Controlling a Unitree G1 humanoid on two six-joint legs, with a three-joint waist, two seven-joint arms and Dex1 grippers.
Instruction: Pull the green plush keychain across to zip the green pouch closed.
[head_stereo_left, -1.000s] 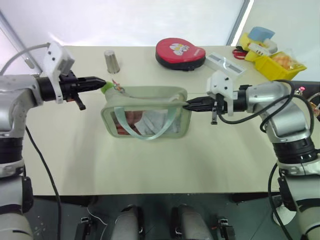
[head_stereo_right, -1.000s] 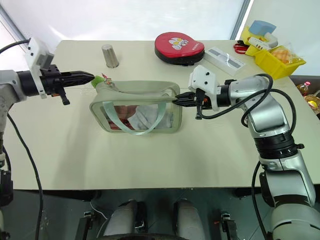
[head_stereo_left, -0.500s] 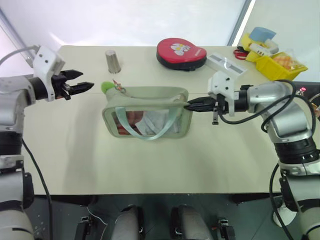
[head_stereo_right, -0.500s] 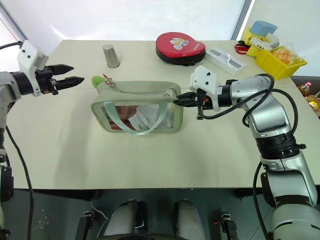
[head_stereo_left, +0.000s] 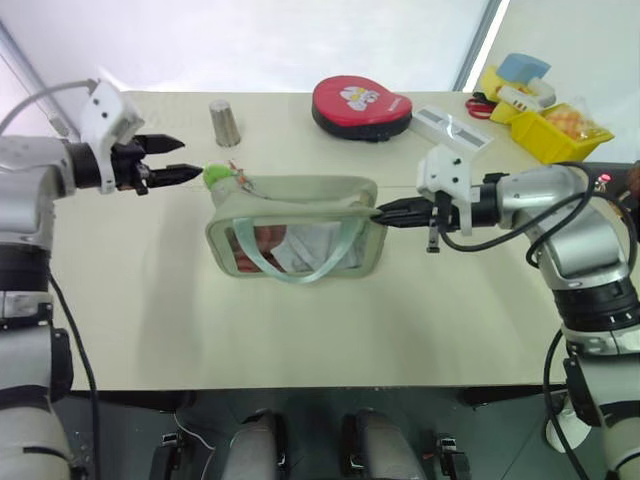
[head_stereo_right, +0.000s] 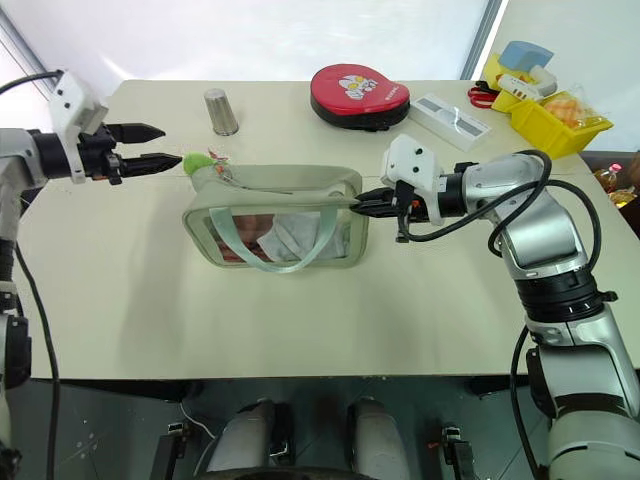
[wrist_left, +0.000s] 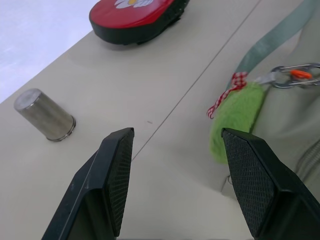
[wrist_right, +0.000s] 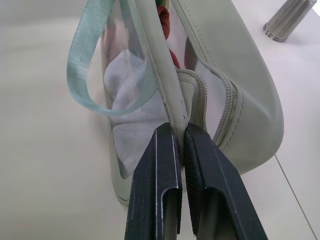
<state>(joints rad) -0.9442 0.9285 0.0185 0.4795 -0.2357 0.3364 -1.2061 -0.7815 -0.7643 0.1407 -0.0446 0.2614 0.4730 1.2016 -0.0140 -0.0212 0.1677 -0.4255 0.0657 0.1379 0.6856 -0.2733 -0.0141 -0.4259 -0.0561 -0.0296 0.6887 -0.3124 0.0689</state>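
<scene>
Keychain work: left gripper (head_stereo_left: 175, 160) hangs wide-jawed and empty at nine o'clock of the green plush keychain (head_stereo_left: 216, 176), which it must pinch squarely while right gripper (head_stereo_left: 383, 213) clamps the green pouch (head_stereo_left: 295, 228) at its three o'clock end.

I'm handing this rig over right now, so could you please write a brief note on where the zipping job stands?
Left end effector: open, empty, just left of the green plush keychain, not touching it.
Right end effector: shut on the right end of the green pouch, pinching its edge.
The pouch stands mid-table, zip side up, strap looped over it; the keychain sits at its left end.
Done: pouch is braced.
Left: I cannot tell how far the zip is closed; the keychain is probably to be gripped next and pulled across, and it is not held.
</scene>
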